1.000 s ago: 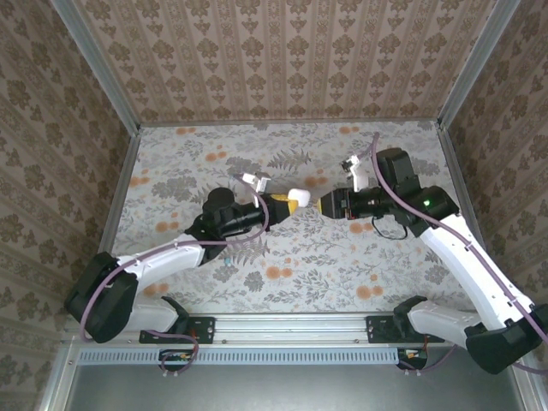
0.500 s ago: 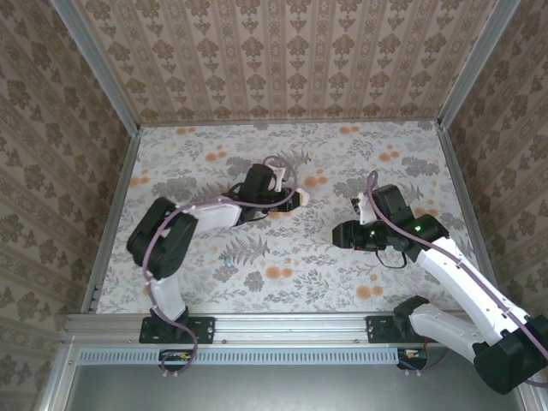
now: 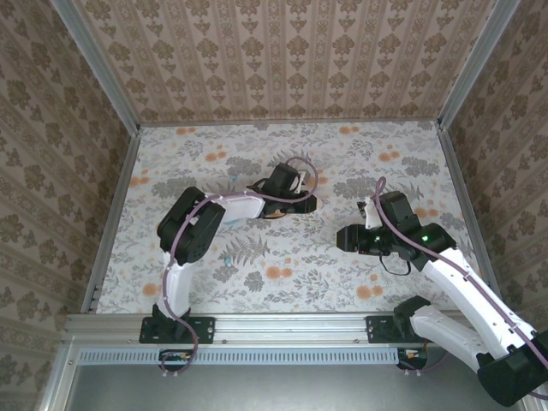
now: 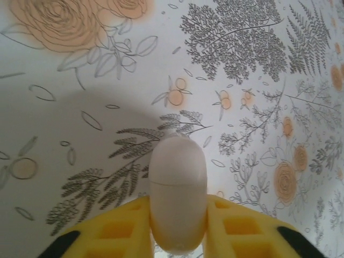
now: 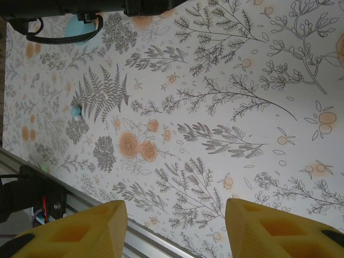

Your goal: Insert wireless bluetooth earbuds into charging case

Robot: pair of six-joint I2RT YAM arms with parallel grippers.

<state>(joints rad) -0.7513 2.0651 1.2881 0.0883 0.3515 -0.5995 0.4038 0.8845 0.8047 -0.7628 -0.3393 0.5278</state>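
Near the middle of the flower-printed table sheet (image 3: pixel 411 163), my left gripper (image 4: pixel 177 205) has a closed, off-white, pebble-shaped plastic charging case (image 4: pixel 177 166) between its yellow fingers (image 4: pixel 126 228). From the left wrist camera, both fingers lie against the case's sides. Its rounded end pokes out past the fingertips above the sheet, and a thin seam runs across its body with the lid shut. Whether those fingers are squeezing the case or merely flanking it, I cannot tell from here. To the right of centre, my right gripper (image 5: pixel 176 214) hangs over the sheet with its two yellow fingers spread well apart, gripping no object, only printed ferns and orange blossoms in the gap. One tiny teal-and-white wireless earbud (image 3: pixel 228 255) lies loose on the sheet beside a grey fern print. It is well apart from the off-white case, nearer the front rail and close to my left arm (image 3: pixel 184 231). In the right wrist view a pale-blue rounded object (image 5: pixel 80 29) sits at the top edge, partly hidden by a black cable loop (image 5: pixel 37 36). I cannot make out what it is.
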